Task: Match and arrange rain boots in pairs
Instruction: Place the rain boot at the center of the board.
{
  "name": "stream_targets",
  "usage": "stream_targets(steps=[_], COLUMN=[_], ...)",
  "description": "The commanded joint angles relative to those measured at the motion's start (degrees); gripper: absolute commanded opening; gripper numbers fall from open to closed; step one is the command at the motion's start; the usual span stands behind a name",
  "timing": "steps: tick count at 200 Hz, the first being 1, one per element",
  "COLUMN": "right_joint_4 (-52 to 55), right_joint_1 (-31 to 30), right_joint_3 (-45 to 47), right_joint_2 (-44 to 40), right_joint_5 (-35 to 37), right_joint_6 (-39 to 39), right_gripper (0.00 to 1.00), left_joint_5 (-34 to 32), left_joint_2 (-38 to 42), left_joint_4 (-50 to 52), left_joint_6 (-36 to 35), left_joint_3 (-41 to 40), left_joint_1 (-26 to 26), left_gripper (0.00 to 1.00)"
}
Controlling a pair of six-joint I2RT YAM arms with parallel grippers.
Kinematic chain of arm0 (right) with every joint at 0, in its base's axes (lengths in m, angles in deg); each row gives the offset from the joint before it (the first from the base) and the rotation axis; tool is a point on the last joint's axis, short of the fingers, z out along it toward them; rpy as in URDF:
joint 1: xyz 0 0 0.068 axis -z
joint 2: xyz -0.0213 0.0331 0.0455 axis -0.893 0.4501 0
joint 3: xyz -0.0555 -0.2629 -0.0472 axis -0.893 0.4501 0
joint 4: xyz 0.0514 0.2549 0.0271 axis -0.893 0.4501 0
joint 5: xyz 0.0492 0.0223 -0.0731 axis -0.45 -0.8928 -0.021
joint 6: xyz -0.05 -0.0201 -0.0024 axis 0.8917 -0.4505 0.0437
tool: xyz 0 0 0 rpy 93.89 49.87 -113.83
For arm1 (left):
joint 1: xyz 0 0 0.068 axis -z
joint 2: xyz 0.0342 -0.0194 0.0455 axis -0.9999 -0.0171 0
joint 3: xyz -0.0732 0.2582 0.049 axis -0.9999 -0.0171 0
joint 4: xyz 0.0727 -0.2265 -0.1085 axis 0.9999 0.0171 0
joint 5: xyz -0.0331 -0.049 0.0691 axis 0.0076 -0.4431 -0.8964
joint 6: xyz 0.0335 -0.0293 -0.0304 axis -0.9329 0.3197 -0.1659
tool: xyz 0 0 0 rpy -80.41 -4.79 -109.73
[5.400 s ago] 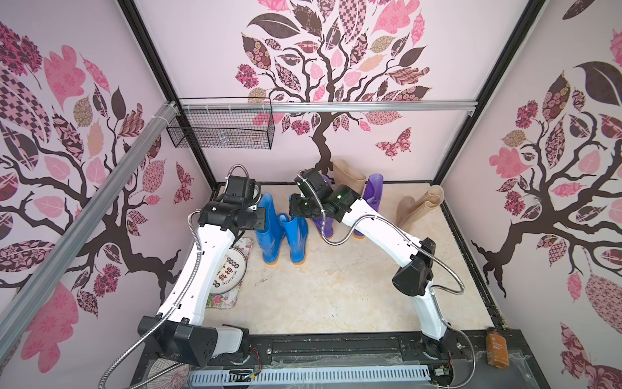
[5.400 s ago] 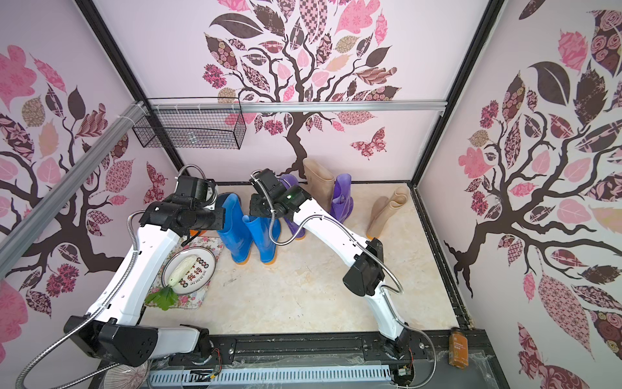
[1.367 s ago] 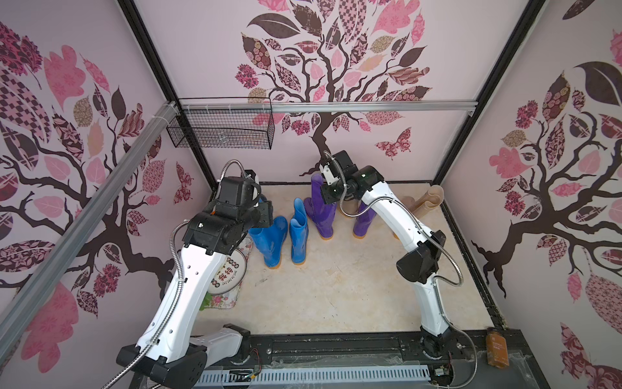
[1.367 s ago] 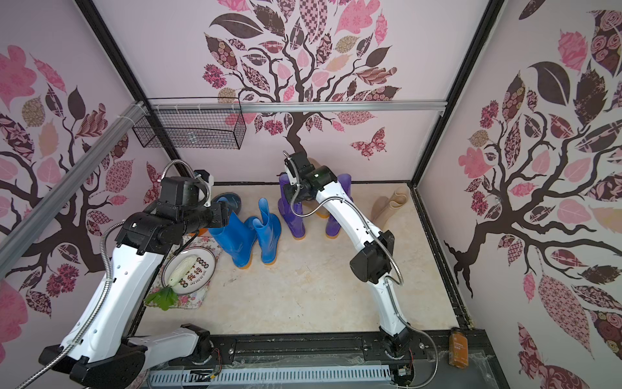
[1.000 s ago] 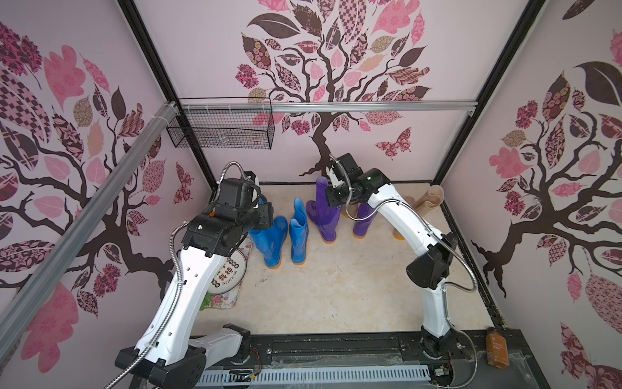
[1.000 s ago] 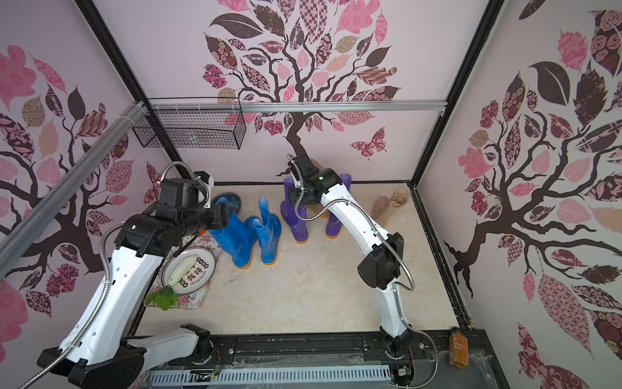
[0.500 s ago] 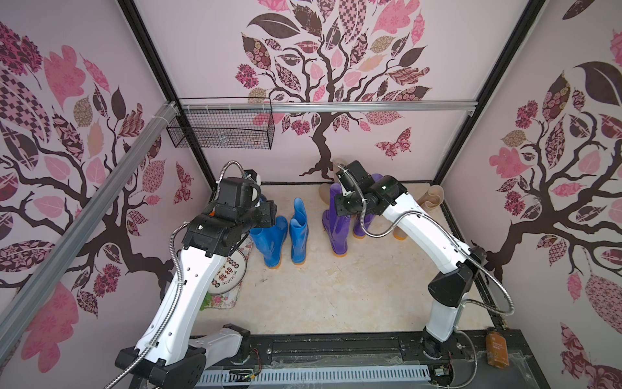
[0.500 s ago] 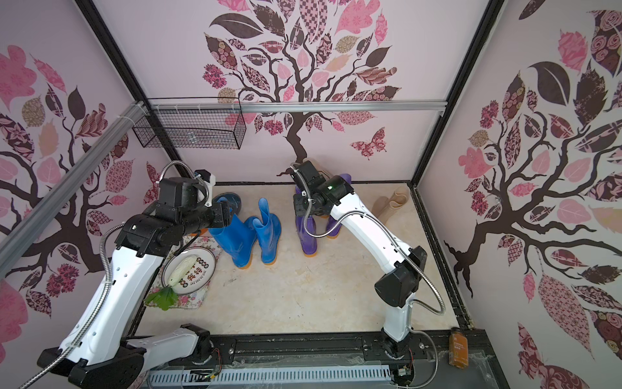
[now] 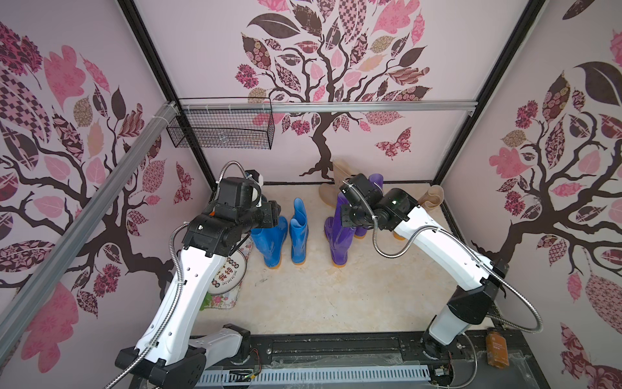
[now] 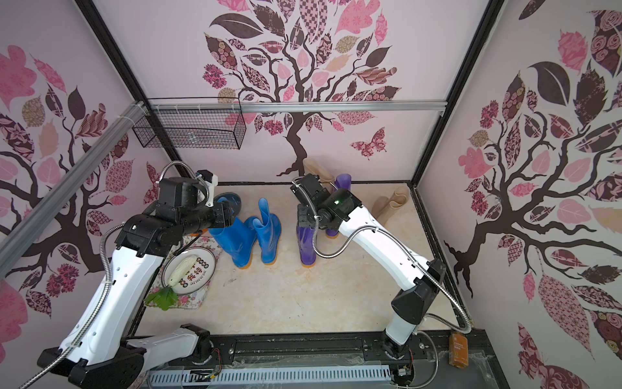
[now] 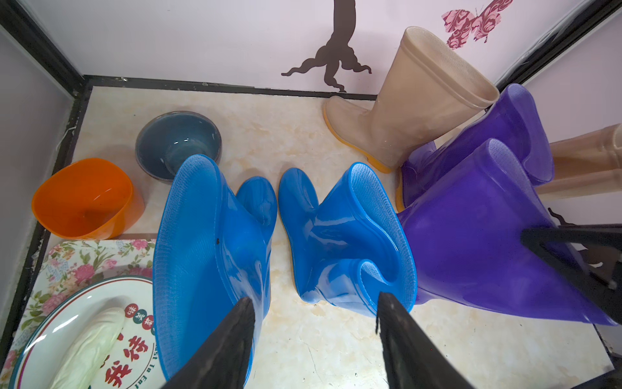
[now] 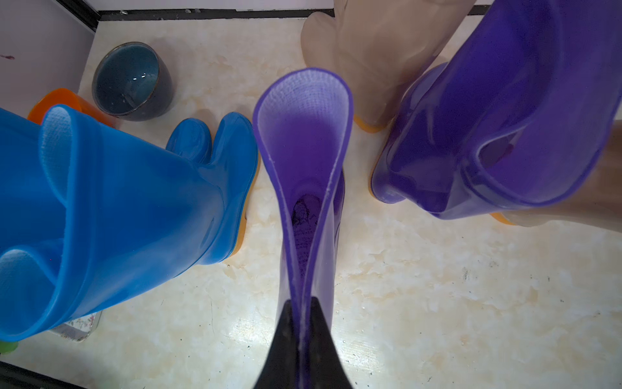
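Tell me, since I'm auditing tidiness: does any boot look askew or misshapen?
Yes. One blue boot has its shaft crumpled inward, the purple boot is pinched flat in the right gripper, and a beige boot leans well off upright.

In both top views the right arm (image 9: pixel 437 242) is covering the rim of the glossy purple rubber boot (image 9: pixel 340 244) — and the left arm (image 10: pixel 131 269) is hiding part of the grey-blue ceramic bowl (image 10: pixel 236 203) and most of the orange plastic cup (image 11: pixel 84 198).

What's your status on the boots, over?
Right pincer shut on purple boot's rim, boot upright beside blue boots. Left pincer open, empty, over blue boots. Behind it, other purple boot by beige boot.
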Motion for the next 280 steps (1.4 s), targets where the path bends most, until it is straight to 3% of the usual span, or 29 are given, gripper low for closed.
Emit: stream_targets(steps=[1,64,124,183,223,280], right_joint_4=[-2.5,3.6,8.0,14.2,15.0,13.7], right_joint_1=[-1.5,-2.0,-2.1,-2.0,-1.9,-0.5], right_joint_3=[-0.3,2.7,6.6,10.6,12.5,13.5], right_joint_2=[-6.9,-13.7,-21.3,-26.2,-26.8,-27.5], right_joint_5=[3.0,-0.3,1.8,5.0,12.3,14.0], right_joint_6=[-3.7,-5.3,-6.3,-7.5,-5.9,-3.6], right_gripper=[0.00,0.00,0.00,0.00,0.00,0.00], left_joint_5=[1.9,5.5,-3.4,-4.8,-10.3,-13.1], left_joint_2=[0.0,-0.4,-4.5,-7.2,-13.1,-23.2], left_joint_4=[-1.7,-5.1,-4.9,-5.0,-4.2,-3.3], left_joint_6=[0.9,2.0,-1.0,-1.6,-4.8,-6.4], left_joint_3=[0.3,1.4,5.1,8.8,14.6,23.1], left_joint_1=[0.2,1.7,11.6,14.6,21.7,28.0], left_gripper=[0.61,0.62,0.63,0.63,0.64,0.67])
